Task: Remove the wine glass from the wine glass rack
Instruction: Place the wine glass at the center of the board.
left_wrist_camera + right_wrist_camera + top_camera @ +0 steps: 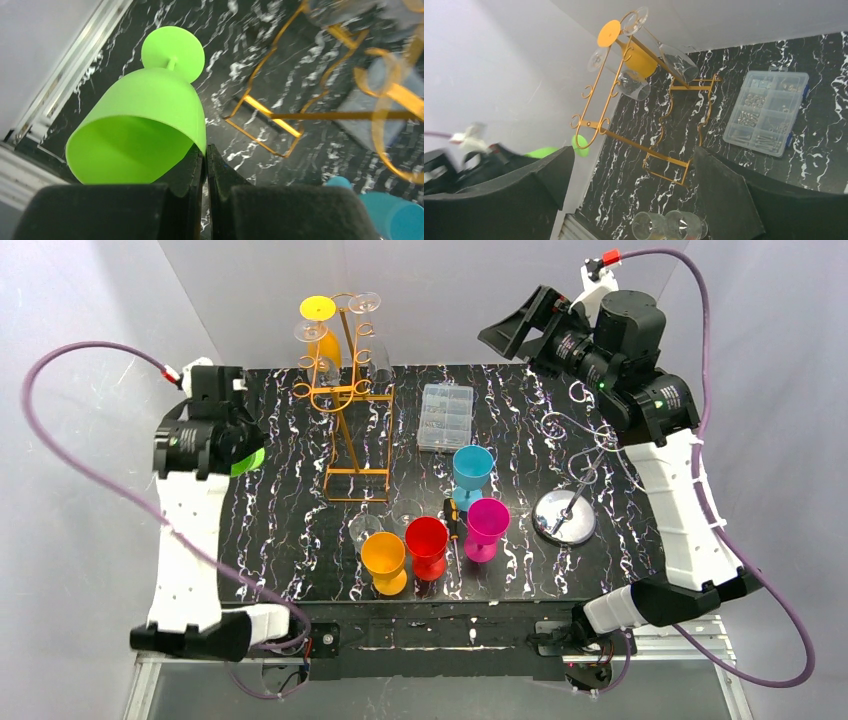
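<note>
Green cup (145, 115) at left gripper (205, 170) tips: looking like smooth plastic, giving soft sheen. Fingers (100, 210) showing black matt, felt-like padding. Table (260, 55) beyond tips gleaming: glossy black marble print, white veins. Rack (270, 116) ahead of left gripper showing orange-coated metal wire, satin. Ahead of right gripper (631, 155): clear glasses (676, 60) shining, transparent; box (769, 112) looking like translucent plastic.

The black marbled table (290, 540) carried a gold wire rack (357, 485) at the back left; a clear parts box (445, 417) lay beside it; nearer the front stood a blue goblet (472, 472), a magenta goblet (486, 527), a red goblet (427, 545), an orange goblet (384, 560) and two clear glasses (366, 530); a chrome-based stand (564, 517) stood to their right
</note>
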`<state>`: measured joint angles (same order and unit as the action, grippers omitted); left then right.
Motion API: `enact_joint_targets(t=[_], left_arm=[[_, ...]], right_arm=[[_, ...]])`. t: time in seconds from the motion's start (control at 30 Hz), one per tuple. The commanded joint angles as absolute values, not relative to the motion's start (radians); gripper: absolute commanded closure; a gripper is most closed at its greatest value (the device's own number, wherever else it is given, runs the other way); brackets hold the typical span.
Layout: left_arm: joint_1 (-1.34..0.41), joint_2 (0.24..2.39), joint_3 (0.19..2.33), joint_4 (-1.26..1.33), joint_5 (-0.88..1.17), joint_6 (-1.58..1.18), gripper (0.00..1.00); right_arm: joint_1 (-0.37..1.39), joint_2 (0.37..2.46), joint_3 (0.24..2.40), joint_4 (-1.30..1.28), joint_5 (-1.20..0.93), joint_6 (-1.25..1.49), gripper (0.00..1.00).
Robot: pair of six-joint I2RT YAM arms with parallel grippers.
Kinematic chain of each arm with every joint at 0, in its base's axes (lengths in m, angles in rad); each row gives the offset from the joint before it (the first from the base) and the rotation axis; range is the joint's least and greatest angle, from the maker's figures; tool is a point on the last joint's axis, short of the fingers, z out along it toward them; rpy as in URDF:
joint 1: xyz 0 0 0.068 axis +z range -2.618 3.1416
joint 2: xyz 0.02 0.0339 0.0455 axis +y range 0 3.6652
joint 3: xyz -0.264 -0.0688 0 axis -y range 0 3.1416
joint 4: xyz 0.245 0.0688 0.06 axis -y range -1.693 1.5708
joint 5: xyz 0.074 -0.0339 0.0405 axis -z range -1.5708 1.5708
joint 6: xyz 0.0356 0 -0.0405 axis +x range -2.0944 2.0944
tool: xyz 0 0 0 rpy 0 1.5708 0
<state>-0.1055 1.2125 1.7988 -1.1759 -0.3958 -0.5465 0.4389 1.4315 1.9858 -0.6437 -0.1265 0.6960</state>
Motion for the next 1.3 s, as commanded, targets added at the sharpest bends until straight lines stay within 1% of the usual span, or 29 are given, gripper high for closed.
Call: enact_joint_targets(t=[0.0, 0.13, 0.3, 0.7, 1.03, 1.27], left_arm=[[0.031, 1.256, 1.698, -1.121, -0.315, -0.539, 1.0], [0.136, 1.343, 1.647, -1.054, -0.208, -0.52, 1.0], [0.175, 1.463, 1.618, -1.006, -0.164, -0.518, 1.0], [0.21, 1.612, 1.578, -0.935, -0.118, -0.507, 1.0], [0.216, 1.657, 1.56, -0.92, -0.104, -0.506, 1.0], [0.217, 1.664, 1.559, -0.917, -0.103, -0.499, 0.89]], right_arm=[[0.436, 1.437, 2.067, -0.674, -0.106, 0.626, 0.02], [0.436, 1.436, 2.08, -0.689, -0.097, 0.607, 0.02], [0.436, 1.438, 2.082, -0.693, -0.099, 0.592, 0.02], [0.436, 1.434, 2.058, -0.69, -0.11, 0.582, 0.02], [0.436, 1.434, 2.024, -0.671, -0.117, 0.581, 0.02], [0.436, 1.437, 2.016, -0.664, -0.121, 0.583, 0.02]])
